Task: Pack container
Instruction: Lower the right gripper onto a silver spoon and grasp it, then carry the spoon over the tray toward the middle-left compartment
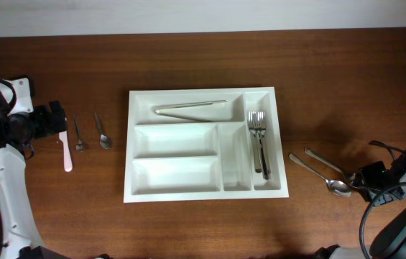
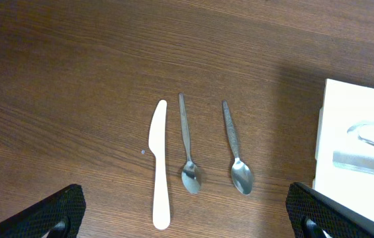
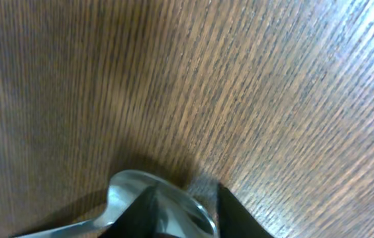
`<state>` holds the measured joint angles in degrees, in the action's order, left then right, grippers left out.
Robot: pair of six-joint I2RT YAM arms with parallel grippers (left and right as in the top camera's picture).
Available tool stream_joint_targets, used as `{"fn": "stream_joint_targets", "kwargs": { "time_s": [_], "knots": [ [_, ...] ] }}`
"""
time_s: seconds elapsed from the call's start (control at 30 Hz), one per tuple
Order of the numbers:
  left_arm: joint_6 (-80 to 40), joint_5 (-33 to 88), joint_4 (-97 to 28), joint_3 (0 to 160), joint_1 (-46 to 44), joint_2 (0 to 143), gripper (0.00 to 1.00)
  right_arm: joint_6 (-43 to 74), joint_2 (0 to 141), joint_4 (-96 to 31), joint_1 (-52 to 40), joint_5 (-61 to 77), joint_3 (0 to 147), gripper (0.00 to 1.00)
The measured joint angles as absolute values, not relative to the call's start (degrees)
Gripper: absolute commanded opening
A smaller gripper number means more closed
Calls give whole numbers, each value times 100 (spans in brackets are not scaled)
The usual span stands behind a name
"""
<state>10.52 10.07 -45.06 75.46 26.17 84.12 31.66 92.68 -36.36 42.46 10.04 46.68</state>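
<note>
The white container (image 1: 203,92) lies mid-table, with metal tongs (image 1: 188,108) in its top long compartment and forks (image 1: 258,140) in a narrow right one. Two spoons lie right of it, one (image 1: 328,163) loose. The other spoon (image 1: 316,173) has its bowl (image 3: 127,192) between my right gripper's (image 1: 357,183) dark fingers (image 3: 143,215), which press in from both sides on the tabletop. My left gripper (image 1: 57,122) stands wide open above a white plastic knife (image 2: 159,165) and two teaspoons (image 2: 187,149) (image 2: 235,149), holding nothing.
The container's left wall (image 2: 359,132) shows at the right of the left wrist view. The knife (image 1: 67,151) and teaspoons (image 1: 78,134) (image 1: 103,133) lie in a row left of the container. The other compartments hold nothing.
</note>
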Motion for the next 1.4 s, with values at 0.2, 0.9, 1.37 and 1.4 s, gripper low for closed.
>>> {"fn": "stream_joint_targets", "kwargs": {
  "time_s": [0.2, 0.9, 1.37, 1.4],
  "knots": [
    [1052, 1007, -4506, 7546, 2617, 8412, 99, 3148, 9271, -3586, 4246, 1011, 4668, 17],
    [1052, 1007, -4506, 7546, 2617, 8412, 99, 3190, 9220, -3409, 4261, 1328, 4746, 4],
    [1052, 1007, -4506, 7546, 2617, 8412, 99, 3194, 8768, -3612, 4261, 2106, 5675, 4],
    [1052, 1007, -4506, 7546, 2617, 8412, 99, 3192, 8691, -3664, 4261, 2241, 5771, 4]
  ]
}}
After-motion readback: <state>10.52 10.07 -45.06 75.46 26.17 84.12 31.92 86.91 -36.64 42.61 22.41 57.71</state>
